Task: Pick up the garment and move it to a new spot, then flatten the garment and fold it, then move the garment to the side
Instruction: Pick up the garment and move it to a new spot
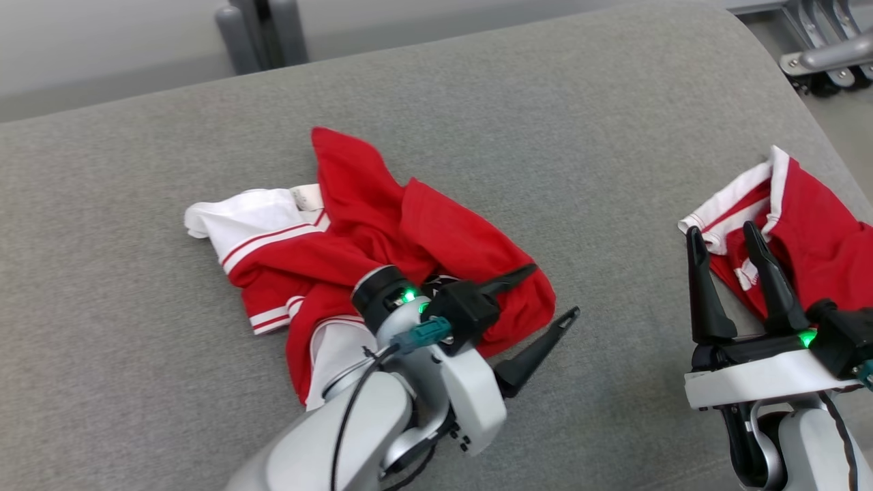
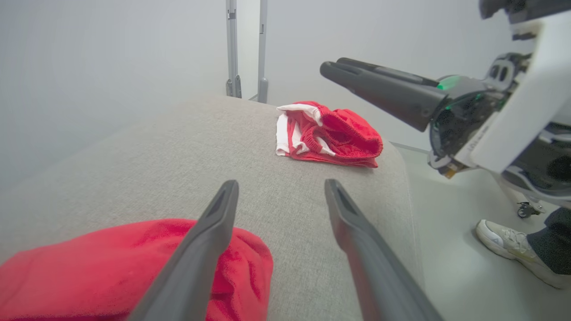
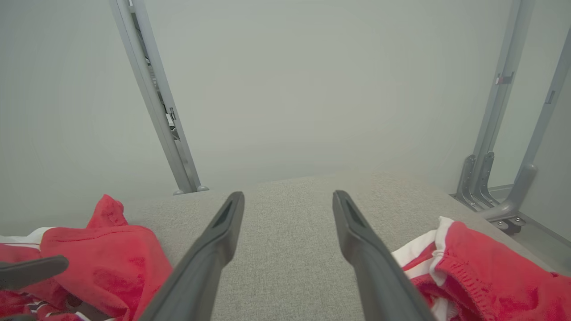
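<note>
- We see the crumpled red-and-white cloth garment (image 1: 382,232) lying near the middle of the grey fabric-covered bench (image 1: 545,136).
- Our left claw (image 1: 554,291) stands wide and empty, one finger over the garment's right side.
- Our right claw (image 1: 721,232) is spread wide and empty, beside a second red-and-white garment (image 1: 818,232) at the bench's right edge.

Grey fabric surface (image 1: 477,102). Metal frame posts (image 3: 156,102) behind far edge. Person's white sneaker (image 2: 513,249), dark trouser leg (image 2: 553,240) on floor beyond right edge.
</note>
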